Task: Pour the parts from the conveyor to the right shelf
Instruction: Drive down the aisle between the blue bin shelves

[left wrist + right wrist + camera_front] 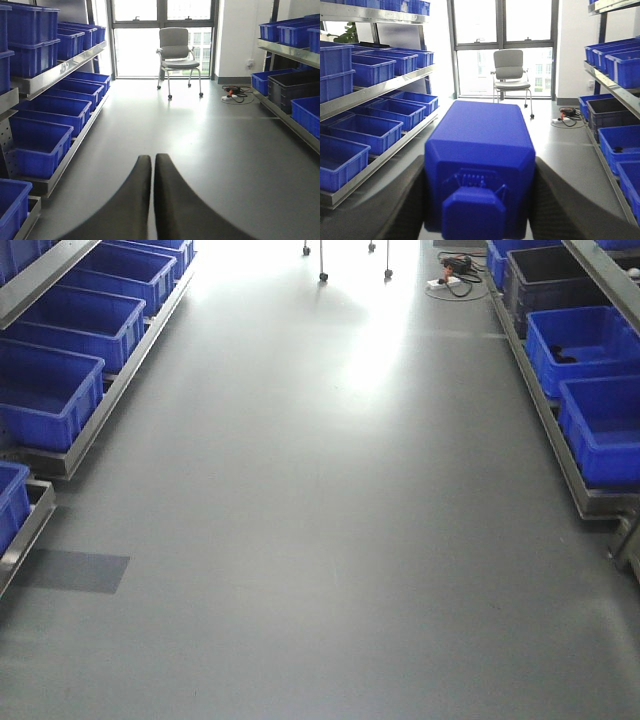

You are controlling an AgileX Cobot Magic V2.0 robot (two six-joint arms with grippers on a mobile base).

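In the right wrist view my right gripper (479,172) is shut on a blue plastic parts box (482,150), held between its dark fingers (407,200) with the box pointing down the aisle. Its inside is hidden. In the left wrist view my left gripper (152,159) is shut and empty, its two black fingers (135,200) pressed together above the grey floor. The right shelf (590,495) holds blue bins (580,345) and a dark bin (545,280). No conveyor is in view. Neither gripper shows in the front view.
A left shelf (110,390) carries several blue bins (45,390). The grey floor aisle (320,540) runs between the shelves. A grey chair (177,52) stands by the window at the far end. A power strip and cables (455,275) lie near the right shelf.
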